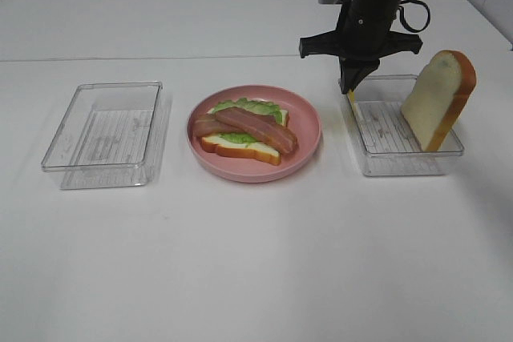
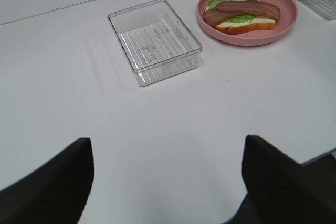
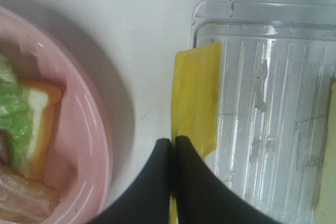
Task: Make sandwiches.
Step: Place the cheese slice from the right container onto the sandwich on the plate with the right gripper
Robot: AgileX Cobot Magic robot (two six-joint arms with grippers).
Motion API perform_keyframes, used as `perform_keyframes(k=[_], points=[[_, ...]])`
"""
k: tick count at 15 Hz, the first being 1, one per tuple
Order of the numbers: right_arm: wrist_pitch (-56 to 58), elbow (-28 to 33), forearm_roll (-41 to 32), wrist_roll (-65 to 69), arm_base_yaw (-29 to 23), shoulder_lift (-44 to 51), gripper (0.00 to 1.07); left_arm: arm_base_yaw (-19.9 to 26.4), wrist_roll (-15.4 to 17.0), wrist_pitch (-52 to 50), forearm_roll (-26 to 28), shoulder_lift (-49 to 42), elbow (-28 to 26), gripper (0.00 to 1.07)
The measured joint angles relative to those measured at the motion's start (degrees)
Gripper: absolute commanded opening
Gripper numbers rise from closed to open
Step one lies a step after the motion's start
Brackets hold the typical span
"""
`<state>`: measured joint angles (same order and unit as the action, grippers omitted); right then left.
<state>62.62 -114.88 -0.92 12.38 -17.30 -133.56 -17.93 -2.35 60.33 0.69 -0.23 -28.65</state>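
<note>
On the pink plate (image 1: 309, 118) lies a bread slice (image 1: 240, 148) with a green lettuce leaf (image 1: 248, 106) and bacon strips (image 1: 256, 126) on top; they also show in the left wrist view (image 2: 241, 14). The second bread slice (image 1: 439, 98) leans upright in the right clear tray (image 1: 401, 164). My right gripper (image 1: 351, 82) is shut on a yellow cheese slice (image 3: 197, 93), which hangs over that tray's left rim (image 3: 210, 19), beside the plate (image 3: 89, 129). My left gripper (image 2: 168, 145) is open and empty, well back from the plate, and out of the exterior view.
An empty clear tray (image 1: 104, 134) stands left of the plate; it also shows in the left wrist view (image 2: 155, 40). The white table (image 1: 256, 262) spreads in front of the trays and plate.
</note>
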Motion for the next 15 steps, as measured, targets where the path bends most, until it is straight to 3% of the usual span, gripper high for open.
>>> perform_keyframes(k=[7, 9, 15], points=[[1.8, 0.0, -0.3, -0.2, 0.0, 6.3, 0.00, 0.0, 0.0, 0.0, 0.0, 0.0, 0.0, 0.74], [2.3, 0.0, -3.7, -1.9, 0.0, 10.0, 0.00, 0.0, 0.0, 0.0, 0.0, 0.0, 0.0, 0.74], [0.2, 3.7, -28.0, -12.0, -0.1, 10.8, 0.00, 0.0, 0.0, 0.0, 0.0, 0.0, 0.0, 0.74]])
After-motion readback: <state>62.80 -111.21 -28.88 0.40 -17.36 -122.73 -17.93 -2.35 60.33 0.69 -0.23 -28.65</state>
